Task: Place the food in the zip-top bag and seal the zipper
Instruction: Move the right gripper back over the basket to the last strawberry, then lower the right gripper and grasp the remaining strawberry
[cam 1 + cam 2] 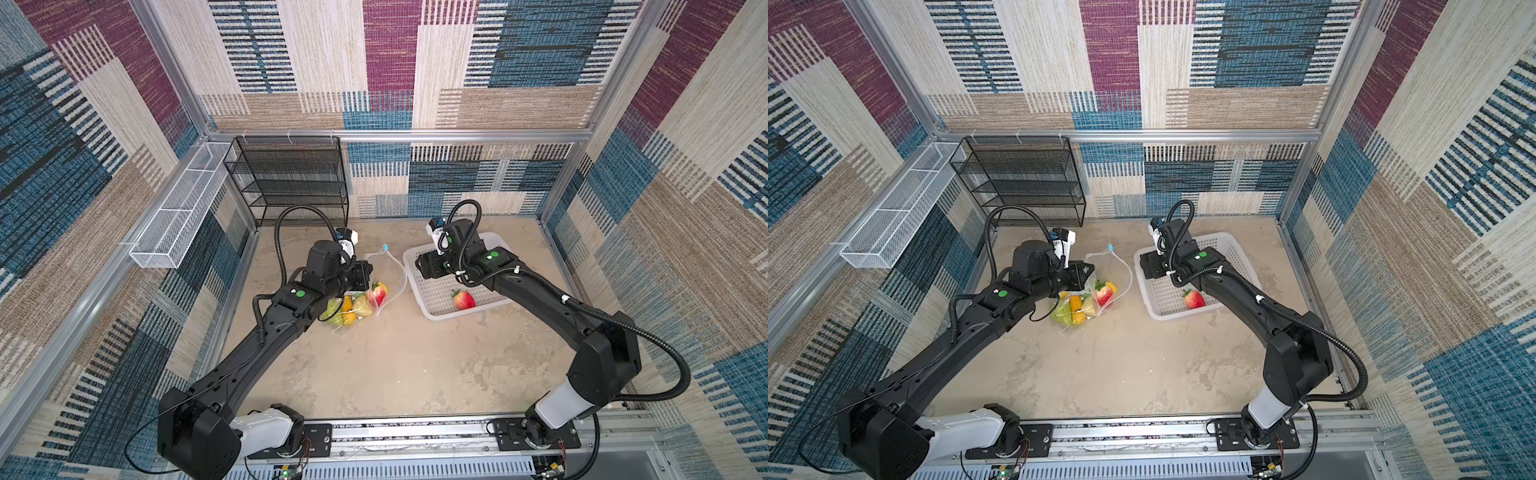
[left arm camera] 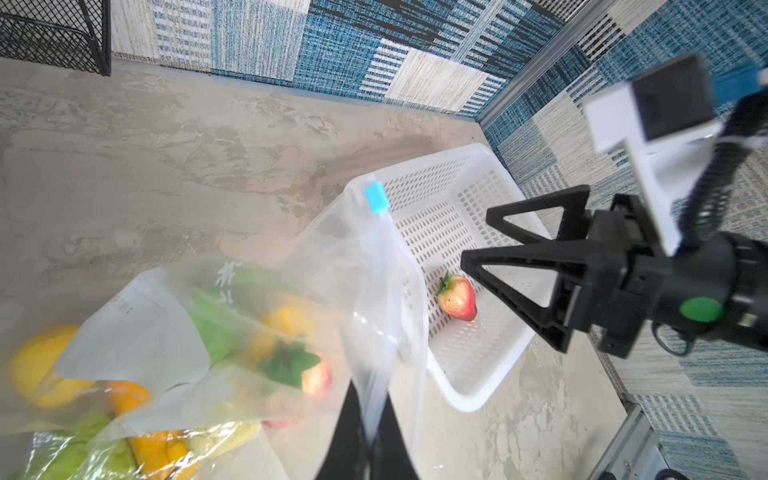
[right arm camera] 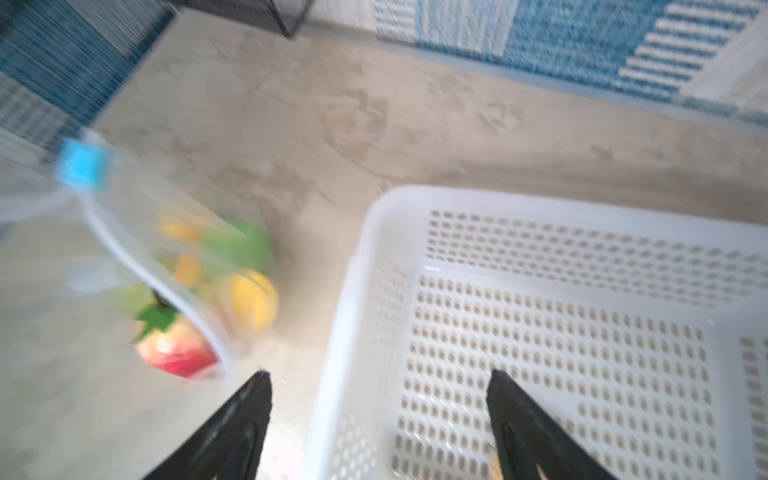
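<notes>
The clear zip-top bag lies left of centre, holding several green, yellow and orange pieces of food and a red strawberry. Its zipper curves open, with the light-blue slider at the far end. My left gripper is shut on the bag's mouth edge and holds it up. Another strawberry lies in the white perforated basket. My right gripper hangs open and empty over the basket's rim nearest the bag.
A black mesh shelf stands against the back wall on the left. A white wire basket hangs on the left wall. Patterned walls close in the floor on three sides.
</notes>
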